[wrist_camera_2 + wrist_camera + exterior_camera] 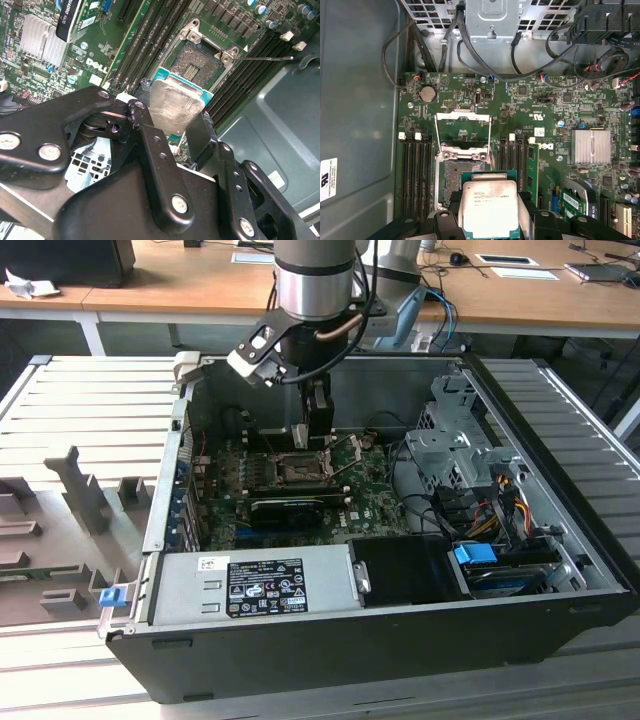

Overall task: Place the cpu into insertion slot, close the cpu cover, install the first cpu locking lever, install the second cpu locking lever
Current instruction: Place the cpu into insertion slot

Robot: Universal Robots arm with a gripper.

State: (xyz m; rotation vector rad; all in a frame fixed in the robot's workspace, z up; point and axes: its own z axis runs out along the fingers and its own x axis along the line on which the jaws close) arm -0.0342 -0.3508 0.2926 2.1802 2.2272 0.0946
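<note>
My gripper point(175, 111) is clamped on the cpu point(177, 102), one finger on each of two opposite edges, with its silver lid face up. In the first wrist view the cpu point(490, 207) hangs over the near edge of the insertion slot point(456, 181). Most of the dark socket lies open just ahead of my fingertips, so the chip is not seated. Its edges look roughly square with the socket's rim, which I judge to be a matter of shifting forward and down rather than turning. The cpu cover point(462, 126) stands swung up at the slot's far side, away from me. A locking lever point(265, 58) sticks out free to one side. Memory slots point(415, 170) flank the socket closely on both sides, leaving my fingers little room on the motherboard point(540, 100).
</note>
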